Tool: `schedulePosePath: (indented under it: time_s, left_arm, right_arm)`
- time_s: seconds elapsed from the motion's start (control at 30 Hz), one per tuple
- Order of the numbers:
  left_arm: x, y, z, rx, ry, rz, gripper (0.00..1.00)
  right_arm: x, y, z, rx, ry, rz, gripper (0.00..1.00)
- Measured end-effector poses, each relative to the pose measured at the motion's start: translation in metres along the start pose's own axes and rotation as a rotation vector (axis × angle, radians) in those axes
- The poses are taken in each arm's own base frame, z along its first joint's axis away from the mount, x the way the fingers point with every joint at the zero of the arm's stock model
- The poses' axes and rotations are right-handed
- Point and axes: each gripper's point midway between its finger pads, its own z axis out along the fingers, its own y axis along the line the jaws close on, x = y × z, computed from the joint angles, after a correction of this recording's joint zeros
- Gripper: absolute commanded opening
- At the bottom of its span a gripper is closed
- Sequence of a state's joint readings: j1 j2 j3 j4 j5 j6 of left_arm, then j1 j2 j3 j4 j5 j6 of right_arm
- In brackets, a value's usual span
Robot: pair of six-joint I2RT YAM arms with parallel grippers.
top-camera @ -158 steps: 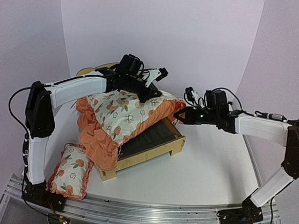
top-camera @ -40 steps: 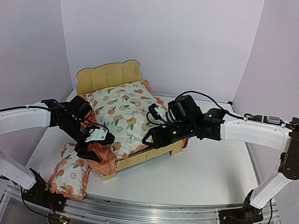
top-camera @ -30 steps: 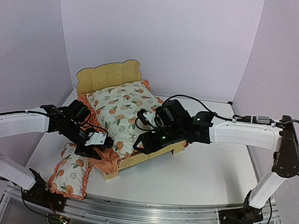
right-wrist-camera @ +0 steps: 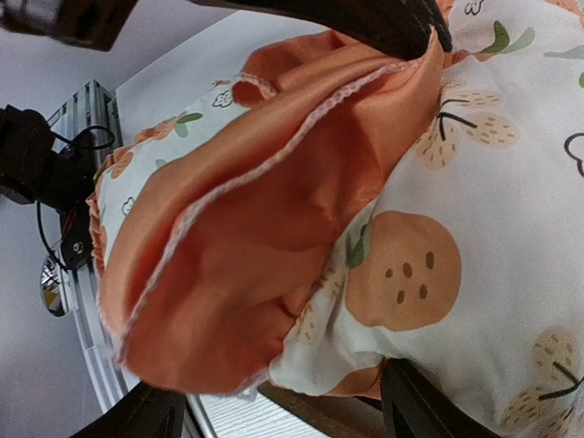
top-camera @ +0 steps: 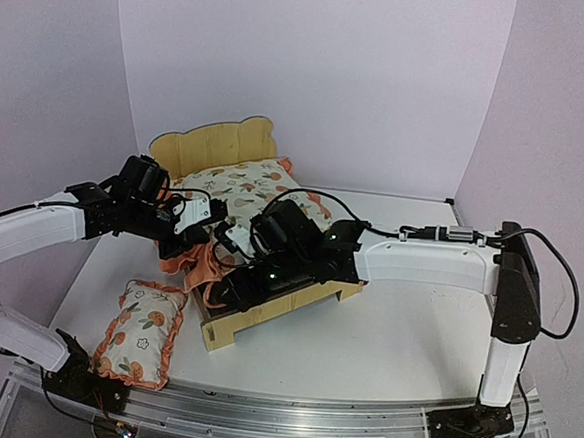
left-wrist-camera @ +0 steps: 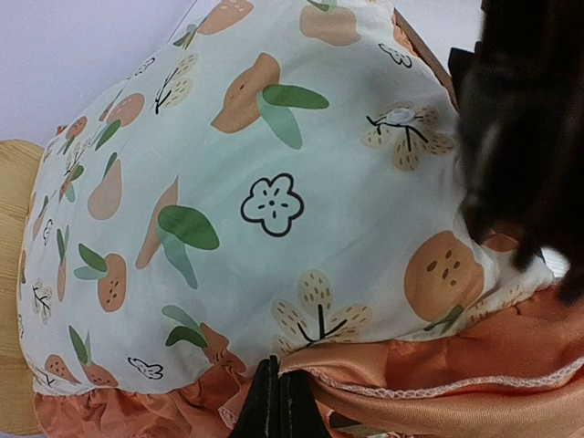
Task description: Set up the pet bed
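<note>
The pet bed (top-camera: 212, 145) stands mid-table, a light wood frame with a scalloped headboard. A fruit-print mattress cushion (top-camera: 250, 181) with an orange ruffle lies in it. My left gripper (top-camera: 207, 233) is at the cushion's left edge. In the left wrist view my left gripper (left-wrist-camera: 278, 401) is shut on the orange ruffle (left-wrist-camera: 429, 365). My right gripper (top-camera: 225, 287) reaches across the bed to the cushion's near left corner. In the right wrist view my right gripper (right-wrist-camera: 278, 397) stands wide open, its fingers (right-wrist-camera: 146, 412) either side of that corner of the cushion (right-wrist-camera: 493, 228).
A small matching fruit-print pillow (top-camera: 142, 334) lies on the table, left of the bed's foot. The right arm (top-camera: 419, 260) lies low across the bed's right side. The metal rail (top-camera: 288, 419) runs along the near table edge.
My left gripper has shut on the ruffle and pulled it up and back toward the headboard. My right gripper has moved left to the cushion's near corner and opened wider.
</note>
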State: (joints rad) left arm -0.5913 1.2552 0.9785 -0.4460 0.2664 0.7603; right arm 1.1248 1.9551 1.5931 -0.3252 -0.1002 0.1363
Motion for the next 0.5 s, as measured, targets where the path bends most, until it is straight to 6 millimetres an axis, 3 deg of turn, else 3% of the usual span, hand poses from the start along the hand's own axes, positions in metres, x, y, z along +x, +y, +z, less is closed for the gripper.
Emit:
schedulePosePath:
  time_s: [0.13,0.3,0.4,0.43,0.5]
  left_arm:
    - [-0.001,0.003,-0.001,-0.009,-0.003,-0.011,0.00]
    - [-0.002,0.005,-0.003,-0.016,-0.006,-0.021,0.00]
    - [-0.004,0.009,-0.004,-0.025,-0.013,-0.031,0.02]
    - [-0.005,0.010,-0.005,-0.029,-0.016,-0.034,0.09]
    - [-0.006,0.012,-0.005,-0.035,-0.020,-0.045,0.33]
  right_arm:
    - [-0.006,-0.012,0.006,0.066,-0.020,0.004,0.49]
    - [-0.020,-0.031,0.003,0.188,-0.085,0.032,0.09]
    - [-0.028,-0.040,0.000,0.238,-0.126,0.050,0.00]
    - [-0.031,-0.041,-0.001,0.250,-0.138,0.052,0.00]
    - [-0.037,-0.044,-0.002,0.270,-0.159,0.059,0.00]
